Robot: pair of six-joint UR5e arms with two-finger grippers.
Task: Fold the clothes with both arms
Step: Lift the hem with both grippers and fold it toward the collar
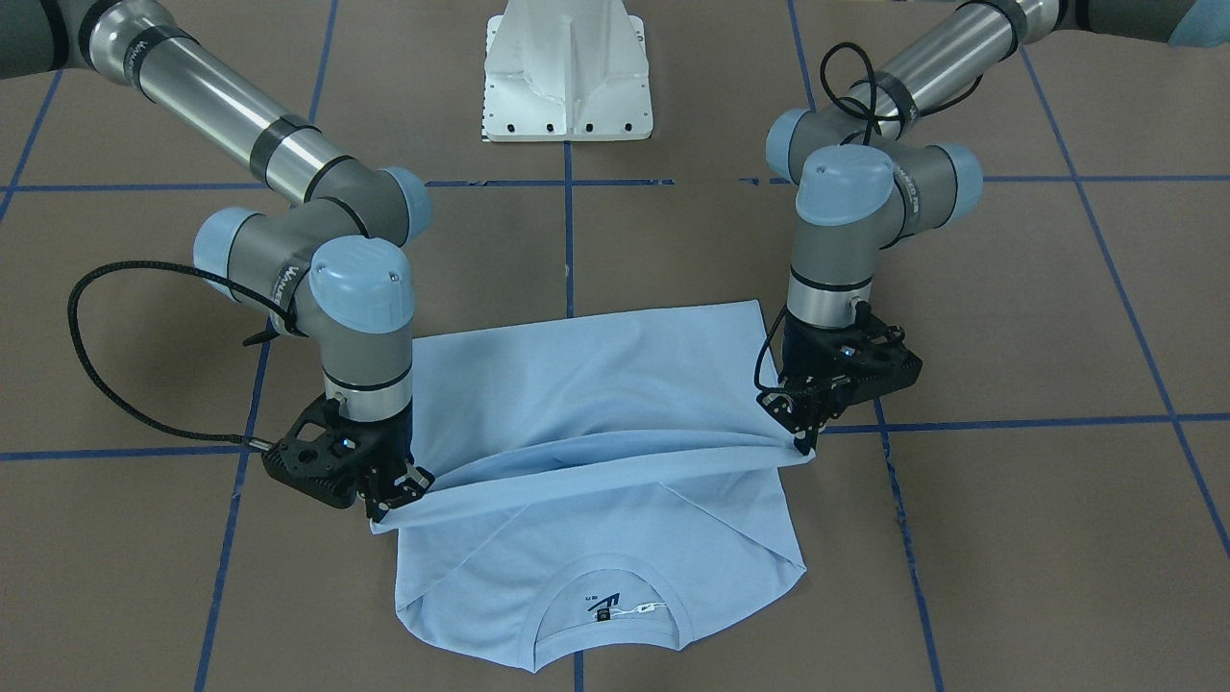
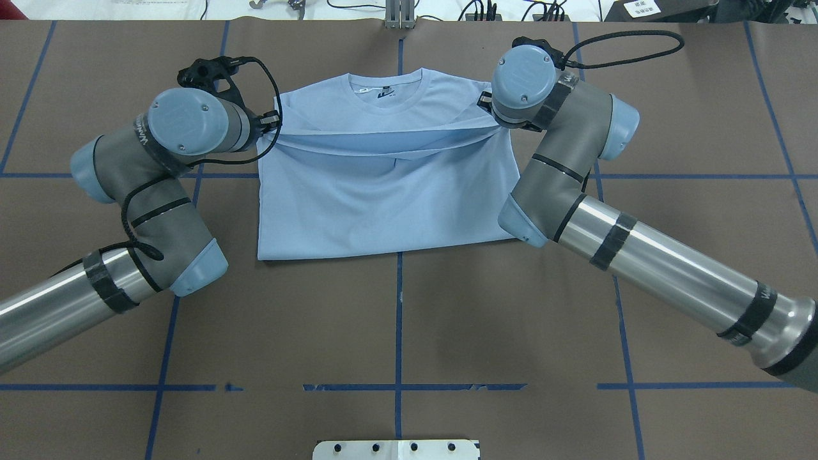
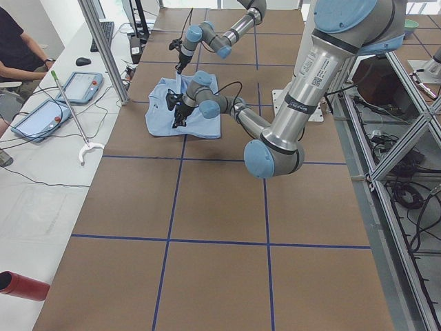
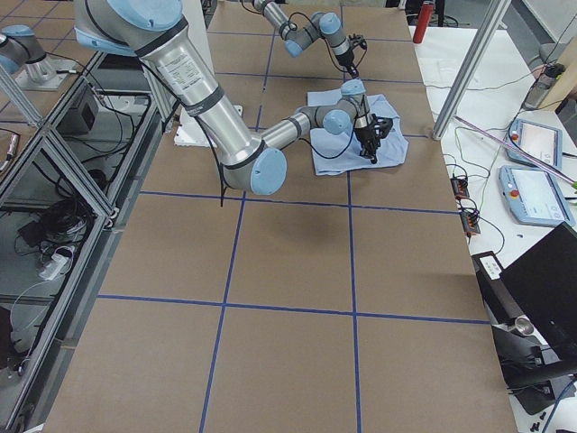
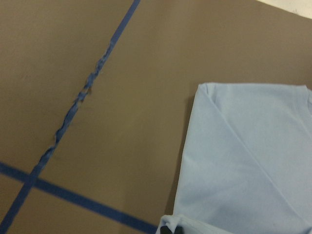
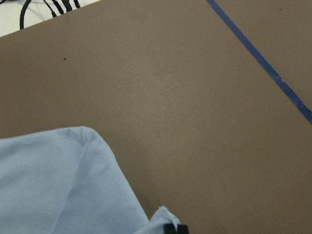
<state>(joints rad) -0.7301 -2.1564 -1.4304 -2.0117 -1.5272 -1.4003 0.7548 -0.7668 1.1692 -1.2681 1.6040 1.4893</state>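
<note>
The clothes are one light blue T-shirt [image 1: 596, 384] [image 2: 383, 211], flat on the brown table with its collar [image 2: 383, 89] on the side away from the robot. A fold of the shirt stretches taut across the chest between the two arms. My left gripper [image 1: 803, 440] [image 2: 271, 120] is shut on one end of that fold. My right gripper [image 1: 389, 505] pinches the other end, and its wrist mostly hides it from overhead. Each wrist view shows dark fingertips [image 5: 170, 229] [image 6: 174, 228] with blue cloth bunched on them.
The white pedestal base [image 1: 567, 77] stands behind the shirt. Blue tape lines [image 2: 399, 319] cross the brown table. Beyond the table's far edge are a side bench with tablets [image 3: 41, 117] and a seated person [image 3: 17, 48]. A red cylinder [image 3: 21, 286] lies at the near corner.
</note>
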